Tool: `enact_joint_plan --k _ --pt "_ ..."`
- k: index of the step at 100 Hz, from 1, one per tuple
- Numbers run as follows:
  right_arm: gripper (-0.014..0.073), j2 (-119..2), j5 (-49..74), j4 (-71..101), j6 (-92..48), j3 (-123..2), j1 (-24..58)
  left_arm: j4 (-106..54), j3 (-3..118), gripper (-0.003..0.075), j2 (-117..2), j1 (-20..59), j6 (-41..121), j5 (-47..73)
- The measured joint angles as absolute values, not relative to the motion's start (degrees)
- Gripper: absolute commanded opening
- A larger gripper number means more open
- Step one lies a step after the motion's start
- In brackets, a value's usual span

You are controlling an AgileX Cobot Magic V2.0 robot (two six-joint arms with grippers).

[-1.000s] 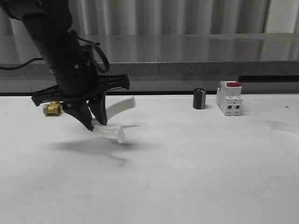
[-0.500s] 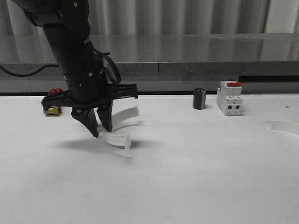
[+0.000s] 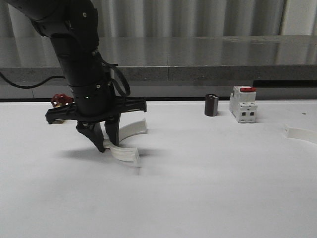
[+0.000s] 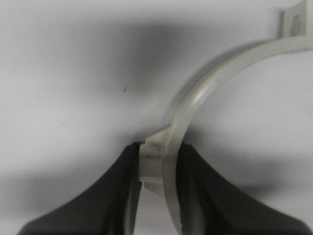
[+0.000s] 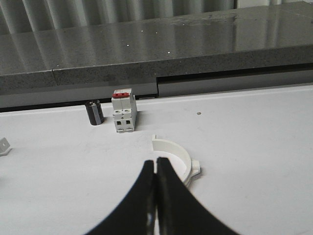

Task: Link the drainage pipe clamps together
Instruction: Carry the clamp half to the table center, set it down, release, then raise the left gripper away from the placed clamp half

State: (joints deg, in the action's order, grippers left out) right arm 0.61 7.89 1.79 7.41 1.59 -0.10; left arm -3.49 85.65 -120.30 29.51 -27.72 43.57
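A laboratory or workshop test bench is shown. A plain white tabletop (image 3: 208, 188) is bounded at the rear by a long grey stone-like ledge (image 3: 208, 54), behind which a ribbed metal wall (image 3: 188, 17) is seen. Small hardware items are set out well to the side of the left gripper (image 3: 105, 143): a white boxy switch with a red top (image 3: 243, 103) and, just beside it, a small dark cylinder (image 3: 211, 105). A black cable (image 3: 25, 82) is seen behind the arm.

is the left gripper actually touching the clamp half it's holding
Touching. In the left wrist view both fingers press against the middle of the clamp half, no gap either side.
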Motion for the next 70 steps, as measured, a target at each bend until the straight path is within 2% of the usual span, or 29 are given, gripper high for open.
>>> enact_joint_plan --k 11,16,21,47,70 --pt "-0.0118 0.61 7.89 1.79 7.41 1.59 -0.10 -3.94 85.76 0.0556 -120.39 29.67 -27.72 43.60" --pt "-0.0118 0.61 7.89 1.79 7.41 1.59 -0.10 -3.94 85.87 0.0639 -120.39 29.67 -27.72 43.60" --pt "-0.0118 0.61 7.89 1.79 7.41 1.59 -0.10 -3.94 85.97 0.0685 -120.39 29.67 -27.72 43.60" --pt "-0.0118 0.61 7.89 1.79 7.41 1.59 -0.10 -1.62 85.39 0.0659 -117.86 29.67 -25.09 44.93" --pt "-0.0118 0.61 7.89 1.79 7.41 1.59 -0.10 4.00 84.65 0.0659 -106.35 28.38 -21.64 44.77"
